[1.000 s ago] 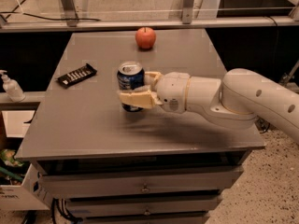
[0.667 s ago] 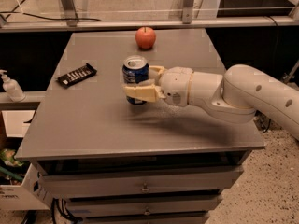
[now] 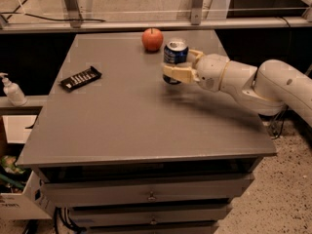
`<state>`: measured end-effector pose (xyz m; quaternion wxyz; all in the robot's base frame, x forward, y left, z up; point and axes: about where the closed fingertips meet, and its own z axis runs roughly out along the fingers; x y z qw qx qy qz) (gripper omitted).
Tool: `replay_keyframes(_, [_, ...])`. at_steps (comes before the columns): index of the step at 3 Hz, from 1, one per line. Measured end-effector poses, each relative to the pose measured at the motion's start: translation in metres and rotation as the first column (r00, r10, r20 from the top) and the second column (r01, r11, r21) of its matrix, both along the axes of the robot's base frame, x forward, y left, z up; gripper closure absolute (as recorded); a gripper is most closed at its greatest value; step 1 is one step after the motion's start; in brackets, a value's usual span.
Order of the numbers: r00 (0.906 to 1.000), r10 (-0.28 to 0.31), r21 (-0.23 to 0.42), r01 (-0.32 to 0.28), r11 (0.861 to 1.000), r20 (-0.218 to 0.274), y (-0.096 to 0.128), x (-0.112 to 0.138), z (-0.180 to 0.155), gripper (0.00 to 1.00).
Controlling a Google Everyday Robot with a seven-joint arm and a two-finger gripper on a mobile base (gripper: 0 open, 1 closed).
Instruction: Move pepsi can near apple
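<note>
A grey table (image 3: 146, 130) fills most of the view, its top matte and carrying three things. Behind it runs a metal frame (image 3: 146, 24) with upright posts, and a speckled floor (image 3: 287, 179) shows at lower right.

Far to the left of the gripper (image 3: 176, 63), off the table on a pale ledge (image 3: 29, 103), stands a white pump bottle (image 3: 10, 89). On the top, well to the gripper's left and a little nearer the camera, lies a flat black bar (image 3: 80, 78) with white marks. The apple (image 3: 152, 39) sits just up and left of the gripper, near the table's far edge, close to the can (image 3: 175, 51) but not touching it.

The gripper is clamped on the can, one cream finger across its front and the other behind. The can stands upright between them, silver top showing. Whether its base touches the top cannot be told. The white arm (image 3: 253, 79) reaches in from the right.

Below the gripper, the table's front holds shut drawers (image 3: 151, 191), their contents hidden. At lower left a white box (image 3: 17, 204) holds something green, too dim to name.
</note>
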<state>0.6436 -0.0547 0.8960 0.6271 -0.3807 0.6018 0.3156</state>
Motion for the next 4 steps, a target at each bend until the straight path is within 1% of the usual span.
replay_keyframes(1, [0.9968, -0.069, -0.021, 0.070, 0.997, 0.039, -0.032, 0.038, 0.010, 1.00])
replay_keyframes(2, [0.9943, -0.094, -0.077, 0.098, 0.992, 0.050, -0.045, 0.073, 0.018, 1.00])
replay_keyframes(3, [0.9954, -0.095, -0.125, 0.095, 0.988, 0.013, -0.044, 0.106, 0.014, 1.00])
replay_keyframes(4, [0.9943, -0.098, -0.138, 0.092, 0.986, -0.041, -0.038, 0.135, 0.003, 1.00])
